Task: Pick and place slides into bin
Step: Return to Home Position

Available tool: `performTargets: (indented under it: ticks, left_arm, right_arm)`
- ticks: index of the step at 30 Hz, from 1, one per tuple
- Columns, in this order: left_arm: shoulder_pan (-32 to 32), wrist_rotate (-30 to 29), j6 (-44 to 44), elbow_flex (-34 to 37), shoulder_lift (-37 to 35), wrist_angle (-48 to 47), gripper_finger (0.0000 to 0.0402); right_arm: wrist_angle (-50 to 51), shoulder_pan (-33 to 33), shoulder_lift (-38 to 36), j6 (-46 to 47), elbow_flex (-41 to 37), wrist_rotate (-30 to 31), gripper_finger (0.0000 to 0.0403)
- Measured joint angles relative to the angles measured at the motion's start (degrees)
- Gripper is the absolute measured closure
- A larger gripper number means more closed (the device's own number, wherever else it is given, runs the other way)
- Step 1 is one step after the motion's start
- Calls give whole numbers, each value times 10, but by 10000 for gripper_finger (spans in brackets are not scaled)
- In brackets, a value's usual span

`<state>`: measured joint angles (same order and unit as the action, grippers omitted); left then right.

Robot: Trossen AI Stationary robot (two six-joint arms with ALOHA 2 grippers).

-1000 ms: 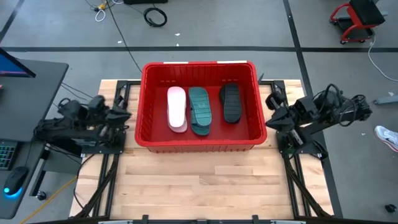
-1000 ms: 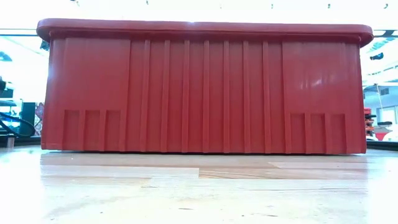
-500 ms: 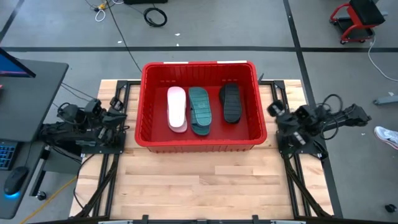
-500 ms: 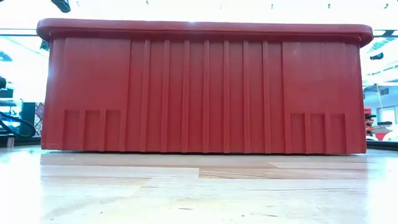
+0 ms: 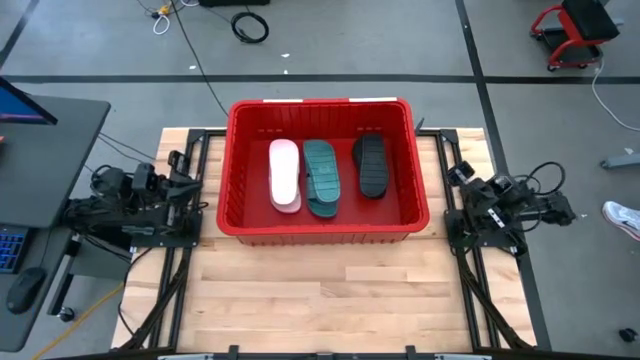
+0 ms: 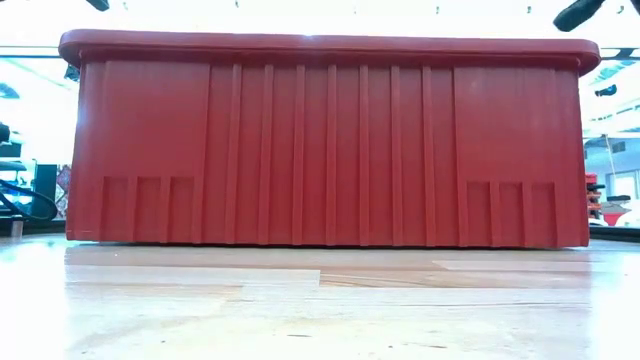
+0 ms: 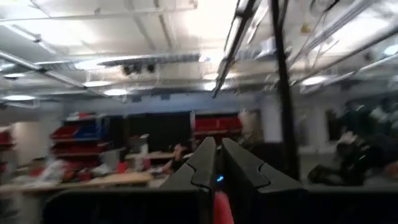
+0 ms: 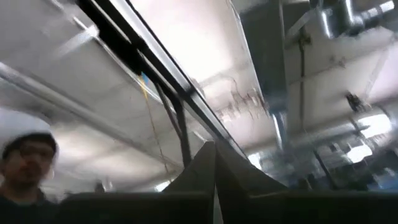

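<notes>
Plainly, a pale pink rubbery slide [image 5: 284,174], teal green slide [image 5: 321,177] and black slide [image 5: 371,164] lie inside the red slotted plastic bin [image 5: 320,103], upper centre; likely light, bendy, best taken by straps. Left pincer [image 7: 217,144], right pincer [image 8: 213,149]: closed, empty.

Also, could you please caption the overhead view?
Pale pink rubber slide, teal slide and black slide lie side by side in the red plastic bin; left gripper and right gripper outside it.

Bright even light; soft shadows inside bin [image 5: 320,233]; low view backlit.
</notes>
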<state>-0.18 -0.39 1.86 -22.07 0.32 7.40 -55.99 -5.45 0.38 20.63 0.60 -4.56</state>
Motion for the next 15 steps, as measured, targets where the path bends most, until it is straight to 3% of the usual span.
performTargets:
  ticks: [5,15]
  left_arm:
    - [0,-25,-9,0,4,-39,370]
    - [0,19,-83,0,5,-101,362]
  right_arm:
    - [48,55,3,38,-1,-8,389]
    - [98,152,3,29,-1,-99,389]
